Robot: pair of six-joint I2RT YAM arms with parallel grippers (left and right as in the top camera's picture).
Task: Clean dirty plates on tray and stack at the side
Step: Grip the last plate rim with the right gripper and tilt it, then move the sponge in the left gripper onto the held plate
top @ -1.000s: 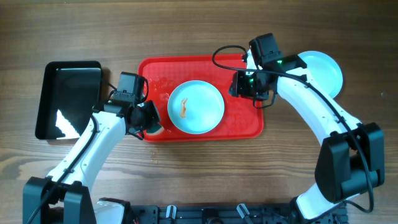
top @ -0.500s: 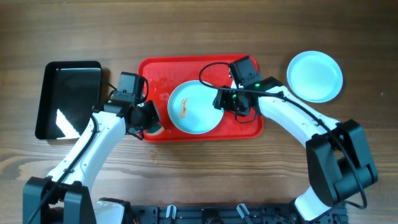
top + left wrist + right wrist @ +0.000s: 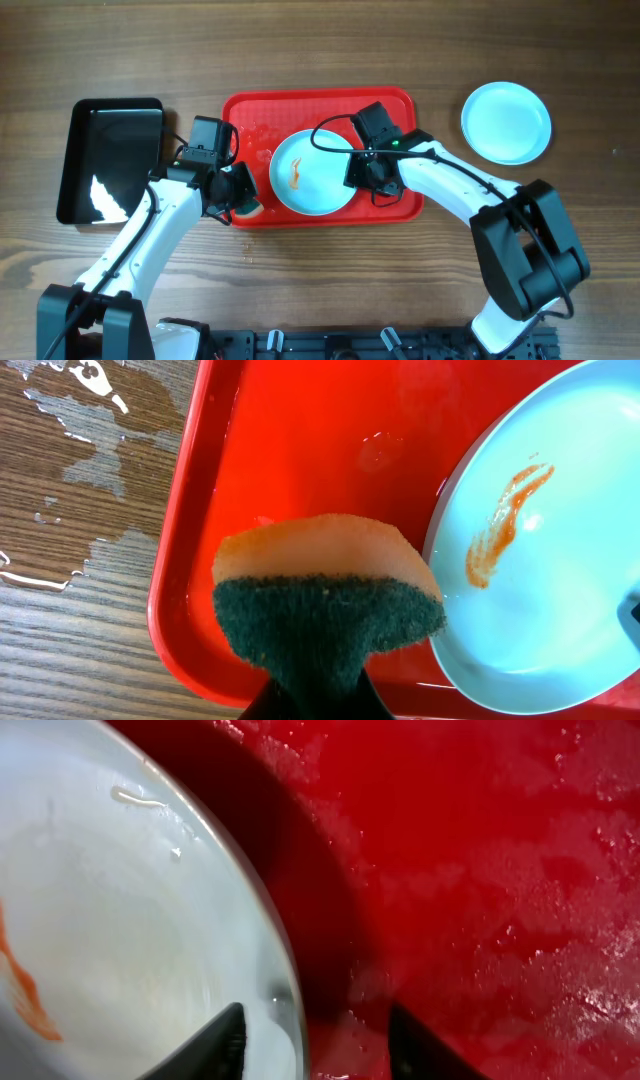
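A pale mint plate (image 3: 312,173) with an orange sauce smear (image 3: 296,174) lies in the middle of the red tray (image 3: 250,110). My left gripper (image 3: 240,197) is shut on a sponge (image 3: 325,600), orange on top and dark green below, over the tray's front left corner, just left of the plate (image 3: 545,550). My right gripper (image 3: 362,172) is open with its fingers straddling the plate's right rim (image 3: 285,960), one finger over the plate and one over the wet tray (image 3: 480,870). A clean plate (image 3: 506,122) lies on the table to the right of the tray.
A glossy black tray (image 3: 108,158) lies at the left of the table. Water is spilled on the wood (image 3: 70,470) left of the red tray. The wet red tray surface shows droplets.
My right arm has swung left from beside the clean plate to the smeared plate's right rim and lowered onto it. The left arm and sponge have not moved.
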